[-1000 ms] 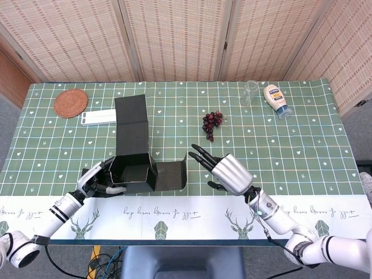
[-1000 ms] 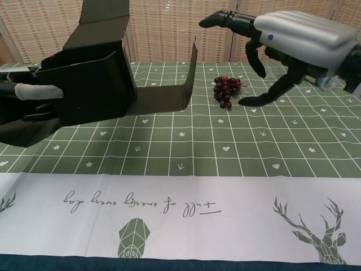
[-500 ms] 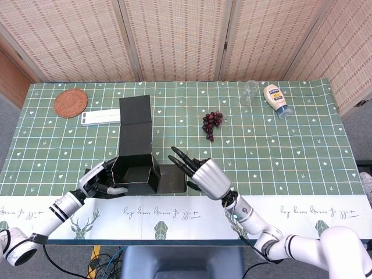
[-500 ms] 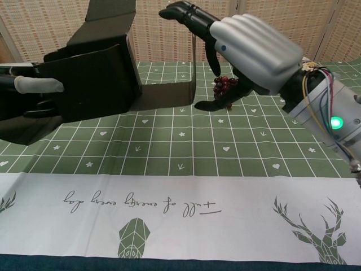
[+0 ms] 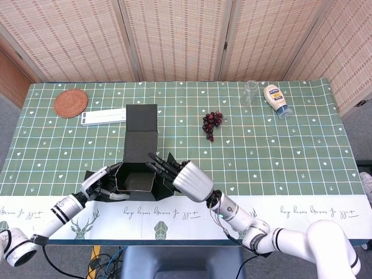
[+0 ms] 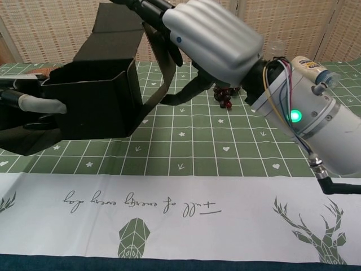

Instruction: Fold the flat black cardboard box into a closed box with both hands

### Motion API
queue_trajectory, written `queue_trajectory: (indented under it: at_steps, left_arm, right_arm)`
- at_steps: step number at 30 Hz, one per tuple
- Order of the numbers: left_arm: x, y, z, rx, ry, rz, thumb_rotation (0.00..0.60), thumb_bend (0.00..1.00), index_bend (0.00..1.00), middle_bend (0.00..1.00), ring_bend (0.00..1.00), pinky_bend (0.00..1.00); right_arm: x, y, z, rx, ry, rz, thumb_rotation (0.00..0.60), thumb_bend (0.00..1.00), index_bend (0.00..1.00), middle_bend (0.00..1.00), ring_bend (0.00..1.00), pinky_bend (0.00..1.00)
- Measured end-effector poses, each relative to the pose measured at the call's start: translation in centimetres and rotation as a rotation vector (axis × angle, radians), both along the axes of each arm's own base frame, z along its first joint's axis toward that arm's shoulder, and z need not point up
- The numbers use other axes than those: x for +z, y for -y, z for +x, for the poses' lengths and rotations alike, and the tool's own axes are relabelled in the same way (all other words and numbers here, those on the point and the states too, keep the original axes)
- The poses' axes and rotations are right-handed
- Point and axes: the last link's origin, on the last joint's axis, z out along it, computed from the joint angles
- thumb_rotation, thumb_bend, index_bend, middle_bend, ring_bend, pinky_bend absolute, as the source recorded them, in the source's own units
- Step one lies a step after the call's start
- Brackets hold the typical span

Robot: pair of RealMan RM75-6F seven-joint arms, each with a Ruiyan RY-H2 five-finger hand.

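Over the last second our right hand (image 5: 187, 177) has swept leftward from open table (image 5: 279, 145) to the right side of the black cardboard box (image 5: 138, 152), and the right side flap (image 6: 168, 76), earlier lying out flat with an upturned end, now stands tilted up against the box body. We judge that the right wall is being raised, so the box is partly formed and its long lid panel (image 5: 142, 119) is not yet folded over. The right hand holds nothing: its fingers (image 5: 160, 164) are extended and apart, pressing along the flap toward the box opening. Our left hand (image 5: 102, 183) grips the box's left wall, thumb lying across its outer face. The box sits near the table's front edge, left of centre.
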Motion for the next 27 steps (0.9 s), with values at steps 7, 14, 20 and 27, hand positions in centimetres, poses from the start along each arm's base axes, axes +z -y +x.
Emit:
queue_trajectory:
  at_steps: [7,14,20,27]
  left_arm:
    - [-0.9,0.3,-0.3,-0.042,-0.061,0.001,0.600,0.14,0.25,0.25,0.52,0.91]
    - [-2.8,0.7,-0.5,-0.080,-0.117,-0.007,0.600,0.14,0.25,0.25,0.56,0.91]
    - [-4.2,0.8,-1.0,-0.122,-0.180,0.007,0.600,0.14,0.24,0.25,0.56,0.90]
    - [-5.7,0.7,-1.5,-0.155,-0.250,0.024,0.600,0.14,0.24,0.25,0.57,0.90]
  right_arm:
    - [-1.4,-0.4,0.3,0.012,-0.059,0.028,0.600,0.15,0.00,0.05,0.64,1.00]
    - [-3.0,-0.8,-0.3,0.026,-0.142,0.039,0.600,0.16,0.00,0.05,0.64,1.00]
    - [-3.9,-0.7,-0.8,0.026,-0.176,0.045,0.600,0.16,0.00,0.06,0.65,1.00]
    - [-5.3,-0.7,-1.2,0.034,-0.215,0.064,0.600,0.16,0.00,0.06,0.64,1.00]
